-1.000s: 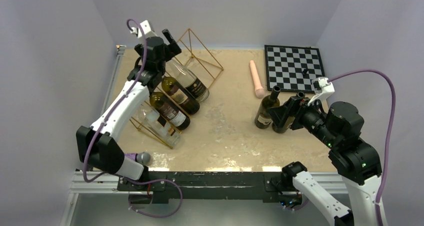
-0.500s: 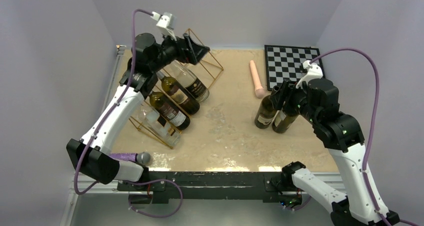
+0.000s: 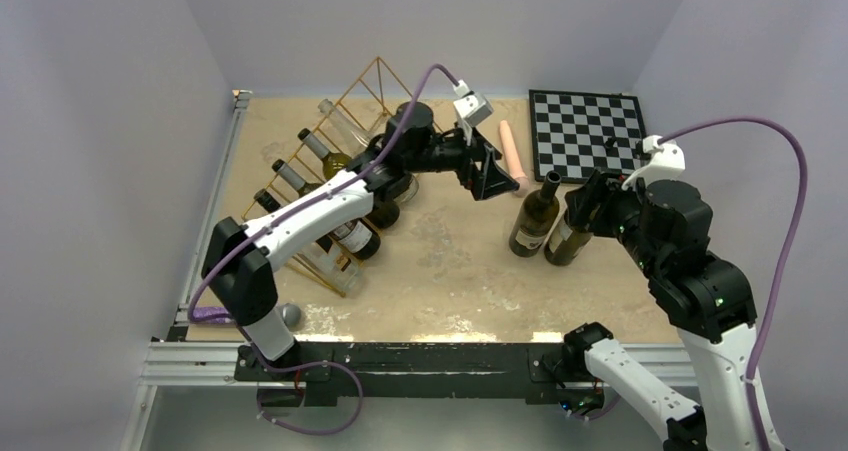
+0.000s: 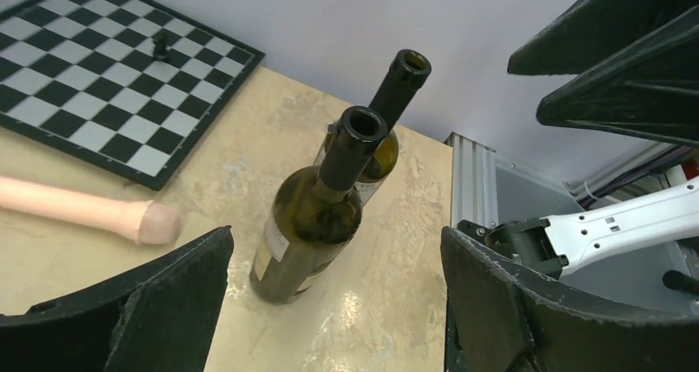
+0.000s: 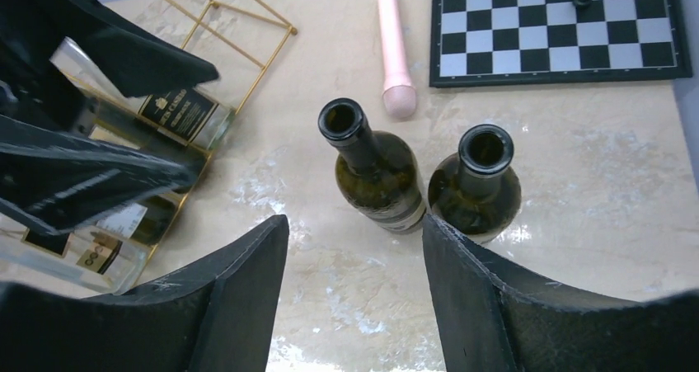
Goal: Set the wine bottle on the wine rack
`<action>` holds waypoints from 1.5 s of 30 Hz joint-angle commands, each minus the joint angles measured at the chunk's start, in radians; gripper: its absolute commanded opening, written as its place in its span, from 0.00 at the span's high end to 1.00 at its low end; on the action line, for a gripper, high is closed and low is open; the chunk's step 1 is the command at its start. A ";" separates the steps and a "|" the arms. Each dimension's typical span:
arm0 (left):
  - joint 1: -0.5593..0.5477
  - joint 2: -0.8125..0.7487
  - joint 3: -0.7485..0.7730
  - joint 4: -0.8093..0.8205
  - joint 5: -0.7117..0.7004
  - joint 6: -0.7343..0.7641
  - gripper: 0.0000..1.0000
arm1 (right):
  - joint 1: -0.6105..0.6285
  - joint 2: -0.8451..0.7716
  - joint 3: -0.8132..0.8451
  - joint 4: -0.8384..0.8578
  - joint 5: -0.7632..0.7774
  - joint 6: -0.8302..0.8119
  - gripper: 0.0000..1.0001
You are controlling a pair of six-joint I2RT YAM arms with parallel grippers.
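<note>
Looking down, found two dark green glass wine bottles (image 5: pixel 375 170) upright, side by side on the mottled beige table (image 3: pixel 450 271), mouths open, labels too small to read. Noted the thin gold wire wine rack (image 3: pixel 330 114) well apart, other bottles (image 3: pixel 350 236) lying in it. Saw left gripper (image 3: pixel 488 174) spread wide, empty; right gripper (image 3: pixel 583 199) parted, grasping nothing.

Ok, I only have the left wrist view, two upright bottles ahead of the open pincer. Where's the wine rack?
Observer: On the left side of the table, the wine rack stands behind the left pincer, out of your frame.
Operator: Anything in it?
Observer: Four bottles lie in it; its far end looks bare.
Operator: And the right pincer?
Observer: The right pincer is open, short of the left bottle and the right bottle, holding nothing.
</note>
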 commanded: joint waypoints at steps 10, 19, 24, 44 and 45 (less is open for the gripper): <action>-0.140 0.191 0.192 0.082 -0.122 0.116 0.01 | -0.002 -0.055 -0.020 -0.033 0.098 0.008 0.32; -0.163 0.289 0.279 0.035 -0.176 0.172 0.02 | -0.003 -0.086 -0.031 -0.020 0.064 0.001 0.30; -0.166 0.312 0.237 0.119 -0.099 0.174 0.10 | -0.002 -0.108 -0.038 -0.004 0.033 -0.006 0.29; -0.175 0.309 0.243 0.135 -0.239 0.217 1.00 | -0.002 -0.124 -0.042 -0.012 0.048 -0.019 0.28; -0.175 0.295 0.235 0.136 -0.281 0.223 1.00 | -0.002 -0.125 -0.042 -0.012 0.046 -0.018 0.28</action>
